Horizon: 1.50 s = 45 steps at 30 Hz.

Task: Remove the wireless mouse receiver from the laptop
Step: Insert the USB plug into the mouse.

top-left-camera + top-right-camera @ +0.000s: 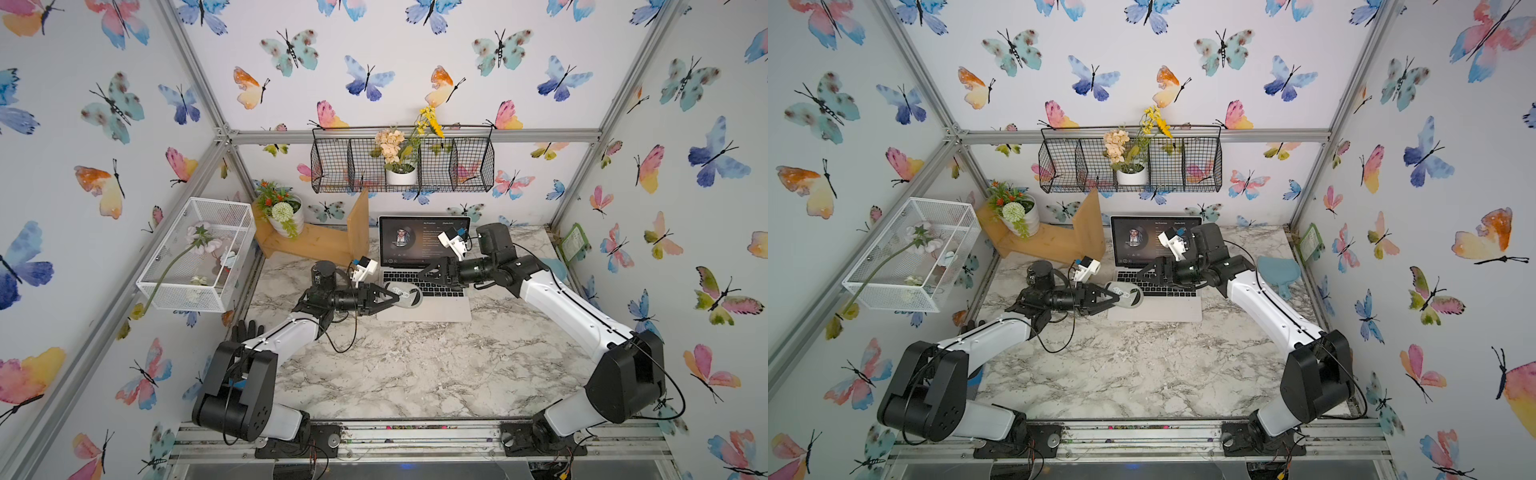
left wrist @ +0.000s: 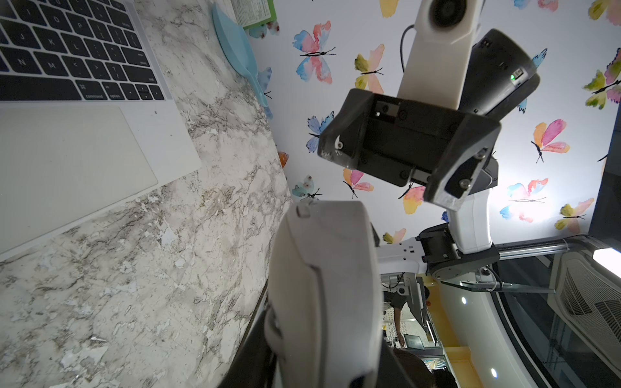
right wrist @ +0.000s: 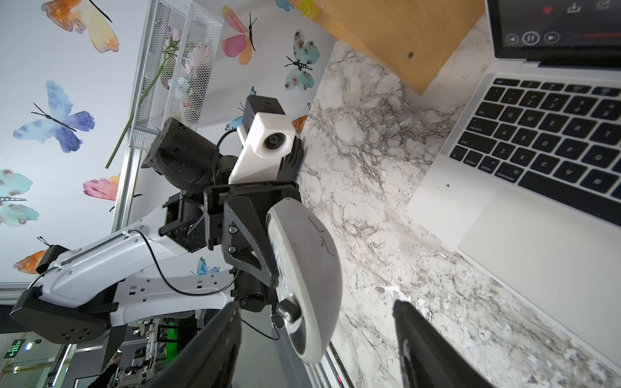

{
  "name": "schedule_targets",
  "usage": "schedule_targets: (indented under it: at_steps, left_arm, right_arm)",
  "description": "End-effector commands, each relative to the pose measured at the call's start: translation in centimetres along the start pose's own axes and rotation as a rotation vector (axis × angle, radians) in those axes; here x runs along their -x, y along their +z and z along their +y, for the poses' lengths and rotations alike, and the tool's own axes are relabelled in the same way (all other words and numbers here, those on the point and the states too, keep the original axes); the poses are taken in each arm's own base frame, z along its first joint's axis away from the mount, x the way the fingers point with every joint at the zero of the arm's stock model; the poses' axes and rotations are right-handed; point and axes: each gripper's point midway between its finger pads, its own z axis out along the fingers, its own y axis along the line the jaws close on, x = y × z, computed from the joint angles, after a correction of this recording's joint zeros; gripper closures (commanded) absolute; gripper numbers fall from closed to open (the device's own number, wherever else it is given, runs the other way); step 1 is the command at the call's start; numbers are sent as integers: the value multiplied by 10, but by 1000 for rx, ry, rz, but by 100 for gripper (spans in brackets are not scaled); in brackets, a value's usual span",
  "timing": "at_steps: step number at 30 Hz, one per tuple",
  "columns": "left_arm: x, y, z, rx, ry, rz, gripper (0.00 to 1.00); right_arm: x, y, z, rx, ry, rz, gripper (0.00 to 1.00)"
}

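Fingers (image 3: 215, 349) of the right gripper (image 1: 430, 276) stand wide beside the mouse (image 1: 413, 299), clamped by the left gripper (image 1: 395, 296) over the left edge of the laptop (image 1: 432, 309), its underside bearing what looks like the receiver (image 3: 287, 310), likely light, stiff and slippery, best pinched by its black cap

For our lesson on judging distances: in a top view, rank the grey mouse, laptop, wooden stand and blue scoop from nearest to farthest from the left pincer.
1. grey mouse: clamped in the left pincer.
2. laptop: directly beside it, on its right.
3. wooden stand: behind it, toward the back-left corner.
4. blue scoop: far right, beyond the laptop.
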Motion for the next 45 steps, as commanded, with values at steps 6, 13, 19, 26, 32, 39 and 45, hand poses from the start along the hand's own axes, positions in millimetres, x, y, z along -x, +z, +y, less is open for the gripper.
schedule_targets:
  at_steps: [6, 13, 19, 26, 32, 39, 45]
  left_arm:
    - [6, -2, -13, -17, 69, -11, 88]
    - [8, -2, -15, -18, 73, -14, 88]
    - [9, -1, -14, -19, 73, -11, 88]
    - [10, -1, -16, -20, 78, -12, 88]
    - [9, -1, -14, -18, 74, -11, 88]
    - [8, -1, -13, -17, 73, -12, 88]
    - [5, -2, -14, -18, 74, -10, 88]
  right_arm:
    - [-21, 12, -11, 4, 6, 75, 28]
    - [-26, 24, -14, 13, 10, 102, 29]
    - [-28, 29, -12, 21, 7, 116, 30]
    - [-30, 36, -13, 10, 3, 127, 32]
    - [-32, 38, -15, -24, -13, 137, 34]
    - [-30, 37, -19, -56, -16, 124, 35]
    - [-12, 32, -12, -70, -16, 45, 36]
